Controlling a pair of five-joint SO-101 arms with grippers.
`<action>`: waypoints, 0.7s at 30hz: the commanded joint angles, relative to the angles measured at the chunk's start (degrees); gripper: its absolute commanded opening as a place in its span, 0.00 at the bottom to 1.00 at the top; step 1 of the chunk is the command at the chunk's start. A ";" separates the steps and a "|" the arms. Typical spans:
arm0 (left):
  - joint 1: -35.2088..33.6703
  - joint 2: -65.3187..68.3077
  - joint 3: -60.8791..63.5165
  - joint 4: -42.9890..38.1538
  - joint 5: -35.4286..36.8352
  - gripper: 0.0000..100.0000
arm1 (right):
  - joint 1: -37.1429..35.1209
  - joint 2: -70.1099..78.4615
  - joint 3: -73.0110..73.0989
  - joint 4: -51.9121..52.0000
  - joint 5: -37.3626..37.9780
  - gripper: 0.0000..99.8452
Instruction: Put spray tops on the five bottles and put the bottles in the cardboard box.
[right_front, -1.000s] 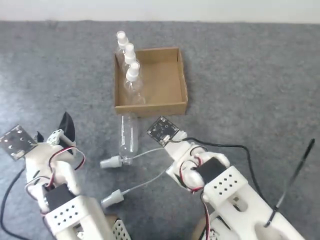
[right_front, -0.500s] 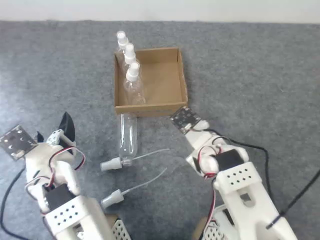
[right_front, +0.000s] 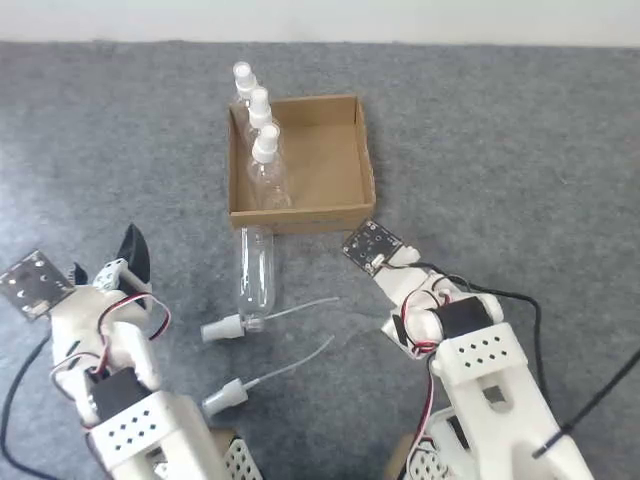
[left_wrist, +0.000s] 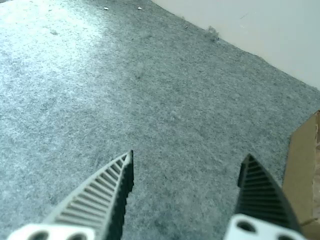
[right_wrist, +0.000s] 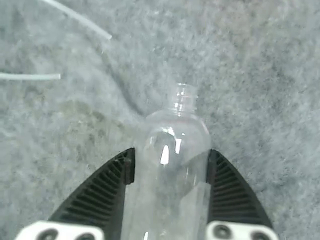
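**Gripper state.** Right gripper (right_wrist: 170, 151): jaws partly open on both sides of a clear bottle (right_wrist: 177, 122), which has no top; its open neck points away from the wrist, on the grey carpet (right_front: 500, 150). Left gripper (left_wrist: 189, 155): jaws spread wide, nothing between them.

**Parts.** Three capped bottles (right_front: 266, 160) stand along one wall of the cardboard box (right_front: 300, 215). A loose bottle (right_front: 256, 272), also without a top, lies on the carpet just in front of the box. The first spray top (right_front: 222, 327) lies at its neck end; the second spray top (right_front: 226, 396) lies nearer the arms.

**Probable faults.**
1. The bottle between the right jaws looks thin-walled. Excess clamping may buckle it or eject it; too little may let it pivot when a top is pressed on.
2. Each dip tube is long and flexible. Misalignment with the narrow neck would bend the tube outside the bottle.
3. A grasp at the first spray top may nudge the loose bottle, which can roll.
4. Boxing the bottle between the right jaws before fitting its top leaves the task incomplete
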 joint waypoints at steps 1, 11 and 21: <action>-0.18 -1.05 -0.57 -1.49 -0.18 0.32 | 0.31 0.40 -4.40 1.63 1.05 0.22; -0.09 -1.05 -0.57 -1.49 -0.18 0.32 | 0.22 0.40 -4.66 1.89 0.70 0.31; -0.09 -1.05 -0.57 -1.58 -0.18 0.32 | 0.22 6.64 -12.57 8.48 -2.81 0.31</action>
